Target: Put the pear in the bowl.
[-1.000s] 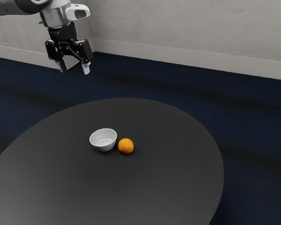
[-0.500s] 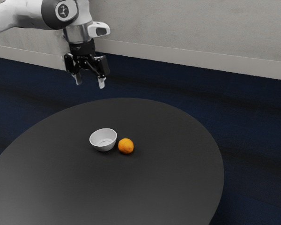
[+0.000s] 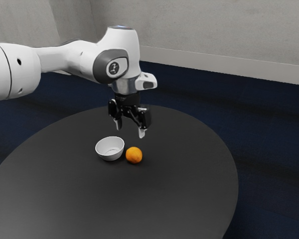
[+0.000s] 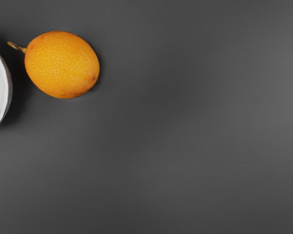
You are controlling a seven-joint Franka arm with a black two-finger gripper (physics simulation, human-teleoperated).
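Nearest, the dark round surface [image 3: 164,199] spreads across the bottom of the frame and bears both things I need. Near the middle of the exterior view sits the orange-yellow fruit I take for the pear [image 3: 134,155], out of the bowl, resting on its side with its stem [image 4: 15,47] toward the bowl's wall. Just beside it, toward the exterior view's left, the white bowl [image 3: 109,156] stands upright, mouth up, ready to receive; a narrow gap parts the two, so the carry should be short, but a finger coming down there could nudge the rim. Farther back and above, my claw [image 3: 130,131] hangs released, its fingers [image 3: 142,133] spread and pointing down, holding nothing: a pose for reaching over the fruit. I judge I am approaching, and must centre over it before lowering.
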